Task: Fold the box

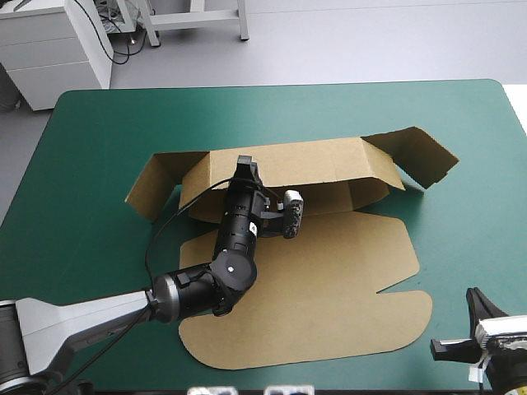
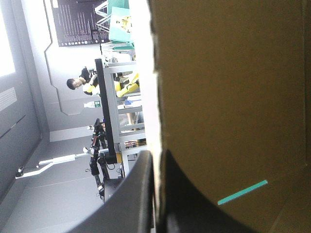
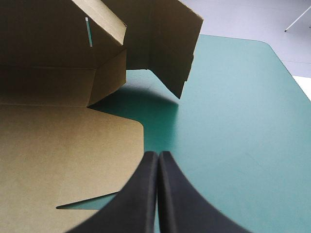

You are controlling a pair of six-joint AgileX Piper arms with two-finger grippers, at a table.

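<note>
The brown box (image 1: 329, 280) lies mid-table as a cut sheet. Its lid panel is flat toward the near edge, and the long far wall (image 1: 280, 164) is raised and leans inward. Side flaps stick out at the left (image 1: 152, 185) and right (image 1: 420, 156). My left gripper (image 1: 244, 169) reaches over the sheet to the top of that wall. In the left wrist view its black fingers (image 2: 156, 153) are all but shut with the board's edge (image 2: 228, 97) between them. My right gripper (image 1: 478, 304) is shut and holds nothing, near the table's front right corner (image 3: 158, 154), just off the lid's edge (image 3: 58, 145).
Teal-green cover (image 1: 99, 132) shows on every side of the sheet, widest to the left of the box (image 3: 233, 121). The table's front edge runs close to the lid and to my right gripper.
</note>
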